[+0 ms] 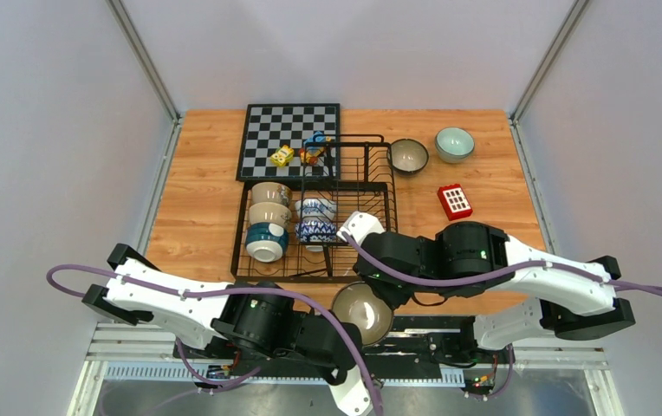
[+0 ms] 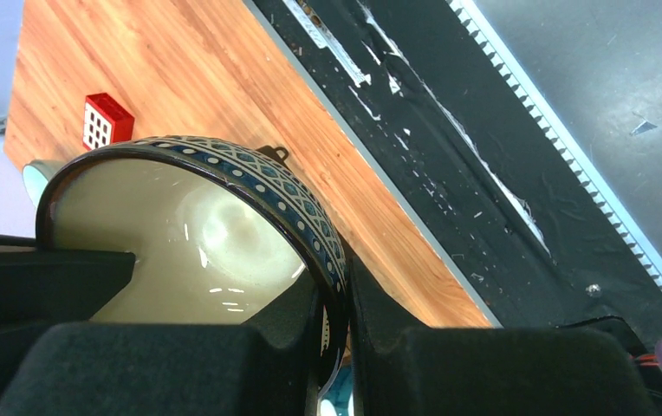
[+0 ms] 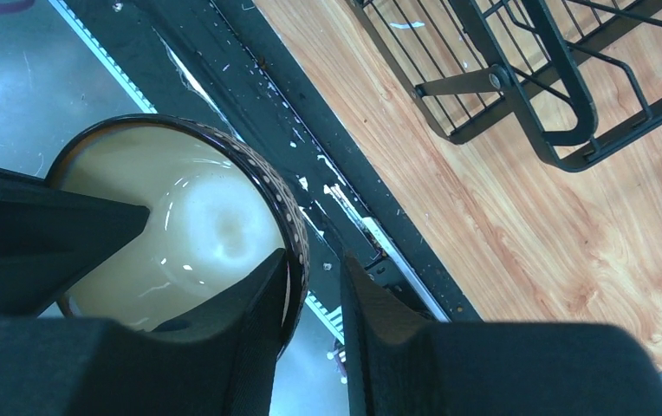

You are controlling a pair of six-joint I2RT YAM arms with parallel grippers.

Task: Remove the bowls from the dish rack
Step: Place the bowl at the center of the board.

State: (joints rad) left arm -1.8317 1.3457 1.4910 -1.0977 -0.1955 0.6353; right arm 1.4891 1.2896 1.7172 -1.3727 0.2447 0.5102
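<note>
A bowl (image 1: 362, 312) with a dark patterned outside and a cream inside hangs over the table's near edge, between the two arms. My left gripper (image 2: 338, 269) is shut on the rim of this bowl (image 2: 189, 225). My right gripper (image 3: 314, 264) straddles the opposite rim of the bowl (image 3: 180, 225): one finger lies inside it, and the outer finger stands a small gap off the wall. The black wire dish rack (image 1: 239, 227) holds several bowls, among them two beige (image 1: 269, 192), a blue-banded one (image 1: 265, 241) and two blue-and-white patterned ones (image 1: 315, 230).
A dark speckled bowl (image 1: 408, 156) and a pale mint bowl (image 1: 454, 144) sit on the table right of the rack. A red block (image 1: 455, 201) lies nearer. The chessboard (image 1: 288, 130) with small toy blocks (image 1: 282, 156) is behind the rack. The rack's corner (image 3: 518, 78) is close to my right wrist.
</note>
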